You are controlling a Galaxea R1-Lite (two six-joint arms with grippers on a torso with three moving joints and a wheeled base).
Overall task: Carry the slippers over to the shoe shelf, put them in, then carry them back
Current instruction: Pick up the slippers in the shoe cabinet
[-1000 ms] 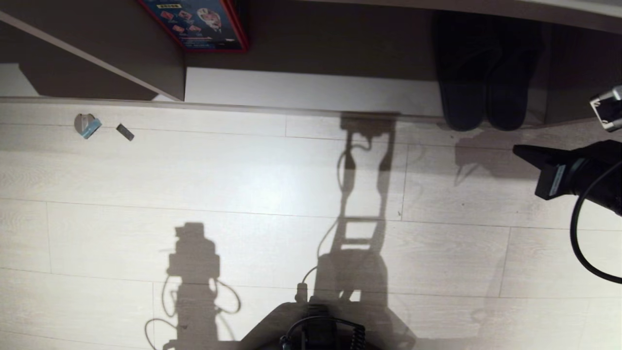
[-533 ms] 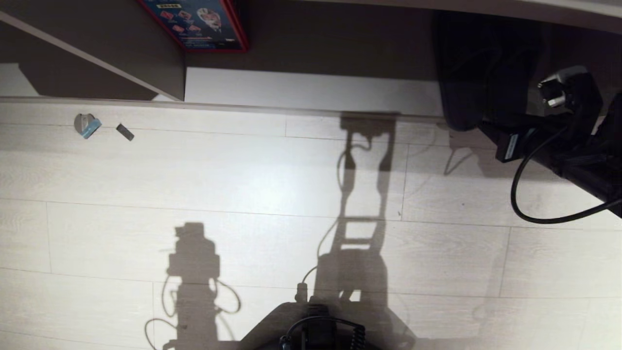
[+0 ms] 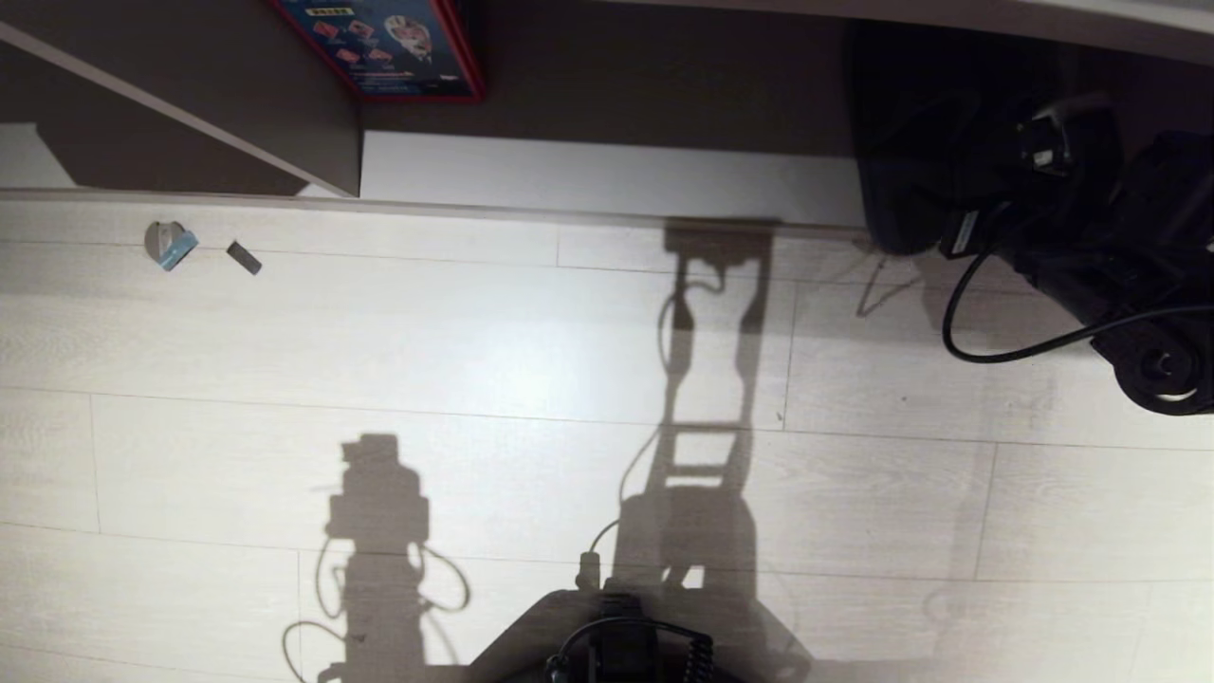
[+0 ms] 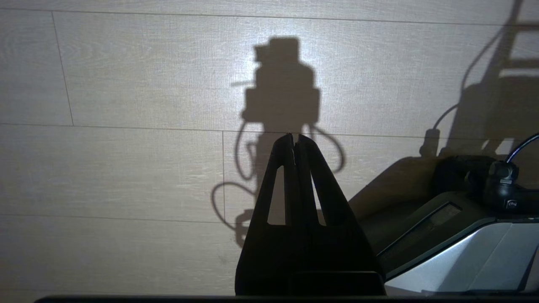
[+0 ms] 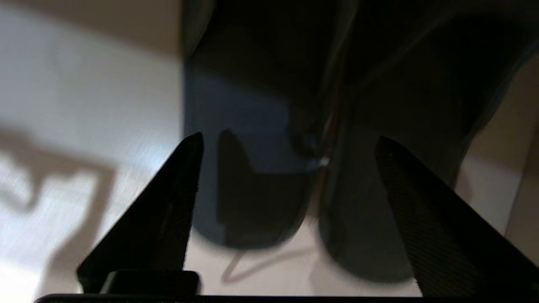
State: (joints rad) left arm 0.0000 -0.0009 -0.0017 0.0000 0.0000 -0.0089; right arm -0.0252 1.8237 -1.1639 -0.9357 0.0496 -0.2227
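Head view: the slippers (image 3: 906,204) sit side by side in the shoe shelf (image 3: 607,175), their heels at its front edge, so the putting-in part looks done. The right gripper (image 5: 286,143) is right by their heels with its jaws wide and nothing in them. I think bringing them back is left, and the left gripper (image 4: 294,141) hangs closed over the floor.
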